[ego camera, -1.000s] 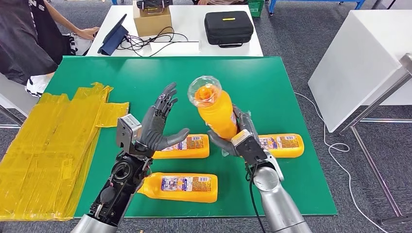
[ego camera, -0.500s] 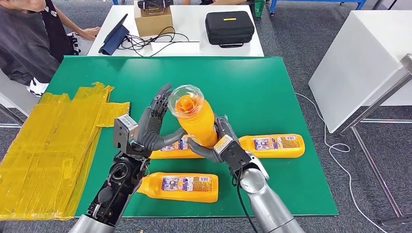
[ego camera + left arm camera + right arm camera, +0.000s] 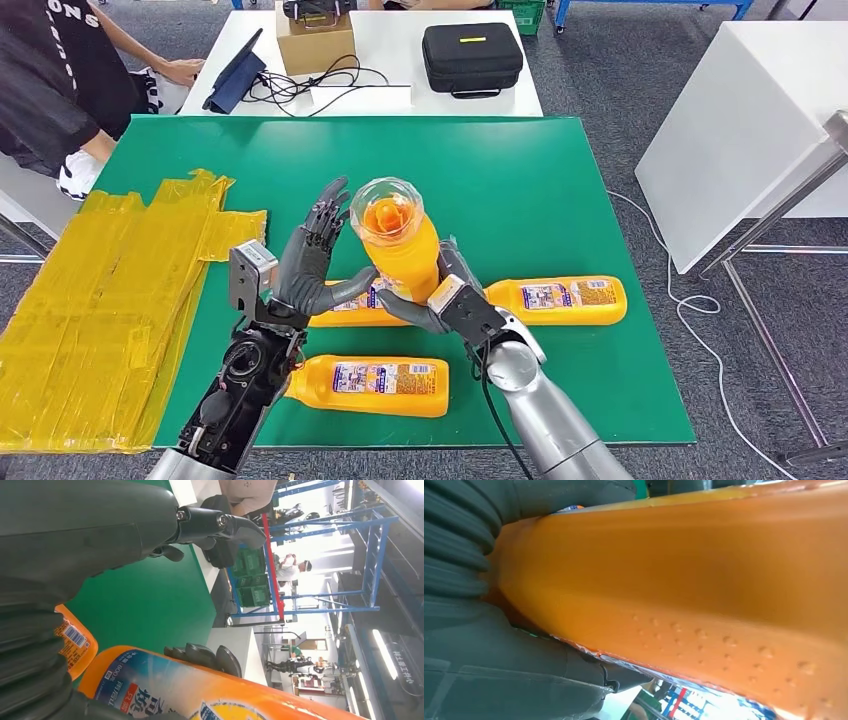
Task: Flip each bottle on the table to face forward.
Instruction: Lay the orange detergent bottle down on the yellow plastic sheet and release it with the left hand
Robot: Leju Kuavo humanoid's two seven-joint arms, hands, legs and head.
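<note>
Right hand [image 3: 452,300] grips an orange bottle [image 3: 400,245] around its lower body, holding it up off the green table [image 3: 560,180] — clear domed cap toward the head camera, bottle tilted a bit away from upright. In the right wrist view the bottle's plain orange side [image 3: 704,580] sits against the palm, with fingers wrapped under it.

Left hand [image 3: 312,262] is raised just beside the held bottle, fingers spread and pointing up, thumb reaching toward the bottle's base. Whether the thumb touches it — cannot tell. It has hold of nothing. In the left wrist view the bottle's labelled side [image 3: 210,695] passes close by the left hand's fingers [image 3: 220,522], and the right hand's dark fingertips [image 3: 202,655] show over the bottle's edge.

Three more orange bottles lie flat on the green table, labels up: one [image 3: 345,312] directly beneath the held bottle, partly hidden by both hands; one [image 3: 565,298] just beyond the right hand, on the side away from the held bottle; one [image 3: 375,384] nearer the robot than the held bottle, between the two forearms.

Crumpled yellow plastic sheet [image 3: 110,290] covers the table's edge well apart from the held bottle, past the left hand. A seated person [image 3: 60,90] is at the table's far corner on that same side.
</note>
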